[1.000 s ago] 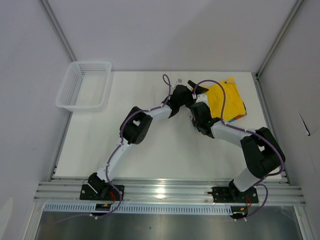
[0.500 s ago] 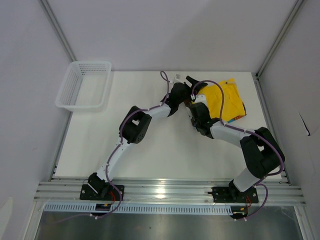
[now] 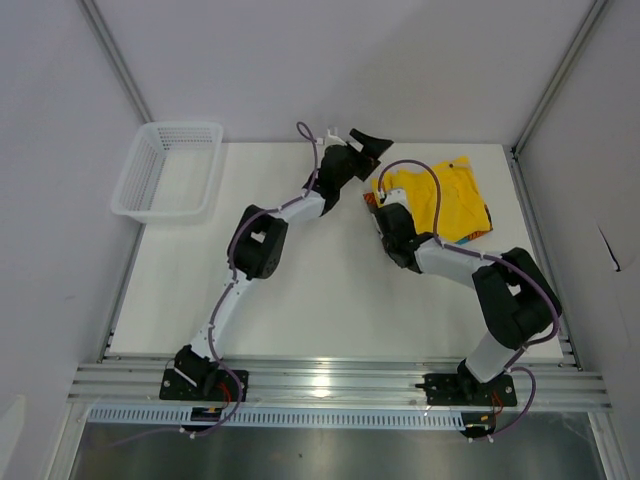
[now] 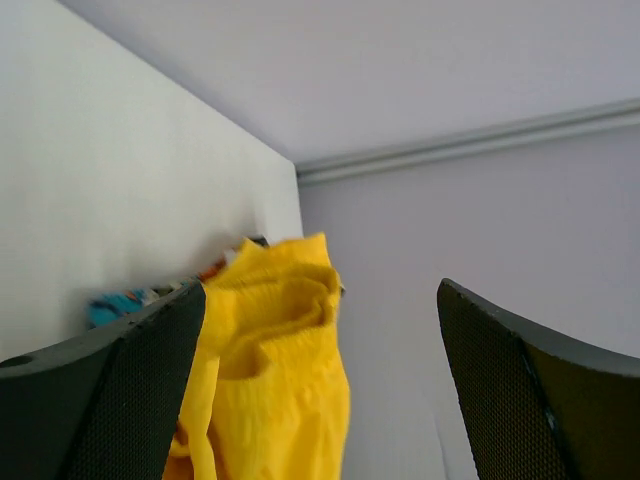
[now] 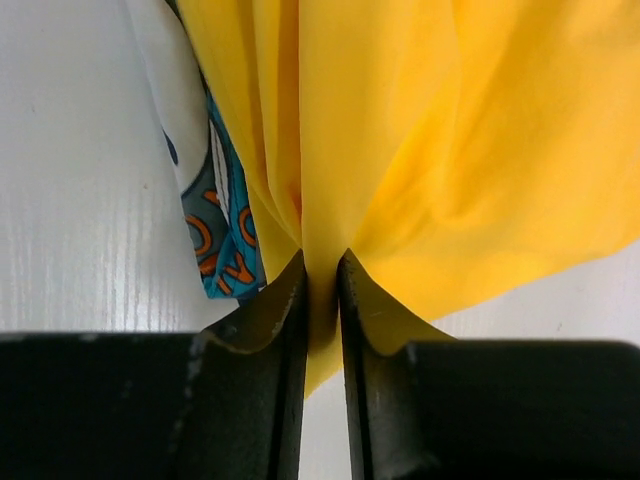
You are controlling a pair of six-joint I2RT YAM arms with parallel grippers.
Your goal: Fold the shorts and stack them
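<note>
The yellow shorts [image 3: 452, 196] lie bunched at the far right of the table, on top of the printed shorts [image 3: 478, 235], whose blue-orange edge peeks out. My right gripper [image 3: 380, 207] is shut on the yellow cloth's near-left edge; its wrist view shows the yellow shorts [image 5: 440, 130] pinched between the fingers, with the printed shorts [image 5: 215, 225] just left of them. My left gripper [image 3: 366, 144] is open and raised at the back, left of the pile. In its wrist view the yellow shorts [image 4: 275, 390] lie beyond the wide-open fingers [image 4: 110, 400].
A white mesh basket [image 3: 168, 168] stands at the table's far left corner. The back wall rises right behind the left gripper. An aluminium frame post [image 3: 518, 160] runs along the table's right side.
My left gripper has lifted back-left toward the wall. The right gripper stays clamped on the cloth and has shifted slightly left.
</note>
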